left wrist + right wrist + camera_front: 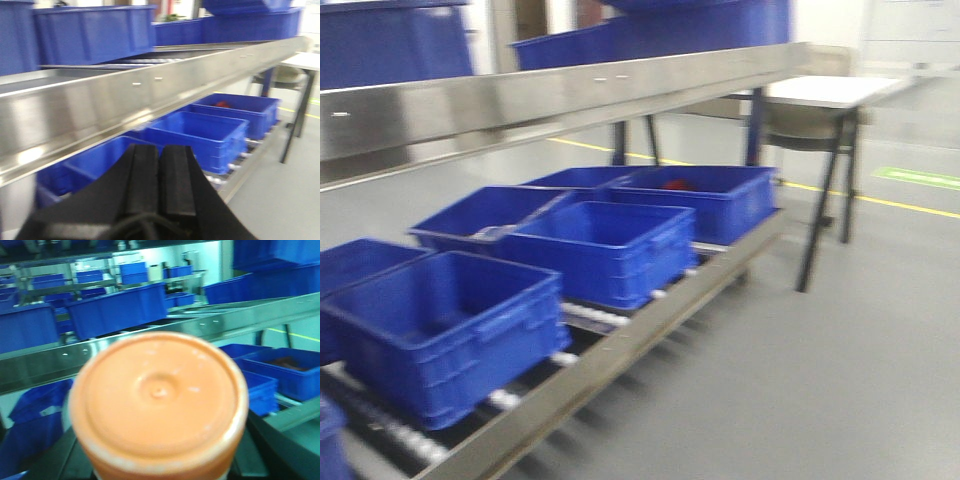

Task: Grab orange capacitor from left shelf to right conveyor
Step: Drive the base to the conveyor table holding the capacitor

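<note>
The orange capacitor (159,402) fills the right wrist view end-on, its flat round top facing the camera. My right gripper (160,465) is shut on it, with dark fingers (55,460) showing low on either side. The left shelf's shiny steel front lip (550,95) runs across the front view, the left wrist view (125,100) and the right wrist view (225,322). My left gripper (160,155) is shut and empty, its two black pads pressed together just below the lip. The right conveyor is out of view. Neither gripper shows in the front view.
Several blue plastic bins (605,245) sit on the lower roller rack (620,345), and more blue bins (92,32) stand on the upper shelf. A white table (830,95) with dark legs stands at the back right. The grey floor (820,380) with a yellow line lies to the right.
</note>
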`<state>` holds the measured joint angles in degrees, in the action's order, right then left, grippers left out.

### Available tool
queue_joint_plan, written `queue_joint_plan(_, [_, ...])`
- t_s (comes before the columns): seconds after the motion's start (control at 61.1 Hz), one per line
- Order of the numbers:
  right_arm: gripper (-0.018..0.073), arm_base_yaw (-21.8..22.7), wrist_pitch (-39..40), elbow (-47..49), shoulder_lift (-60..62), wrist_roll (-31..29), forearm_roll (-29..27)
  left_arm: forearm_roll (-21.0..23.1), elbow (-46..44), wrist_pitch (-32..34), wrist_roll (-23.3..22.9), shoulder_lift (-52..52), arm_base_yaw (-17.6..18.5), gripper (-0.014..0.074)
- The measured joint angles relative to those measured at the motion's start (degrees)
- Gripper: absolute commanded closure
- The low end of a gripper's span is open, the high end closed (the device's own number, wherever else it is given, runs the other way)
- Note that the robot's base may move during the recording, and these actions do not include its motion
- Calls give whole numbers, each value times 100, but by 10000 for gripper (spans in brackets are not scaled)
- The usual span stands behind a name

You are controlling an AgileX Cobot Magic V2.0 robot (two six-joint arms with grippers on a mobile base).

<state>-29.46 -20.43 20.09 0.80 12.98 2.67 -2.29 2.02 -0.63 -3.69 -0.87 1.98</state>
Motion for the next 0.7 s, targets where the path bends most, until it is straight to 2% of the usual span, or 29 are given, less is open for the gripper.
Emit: queue_joint_plan(0.704, [505, 0, 0, 0, 0, 0, 0, 0, 0, 0, 0, 0, 0, 722])
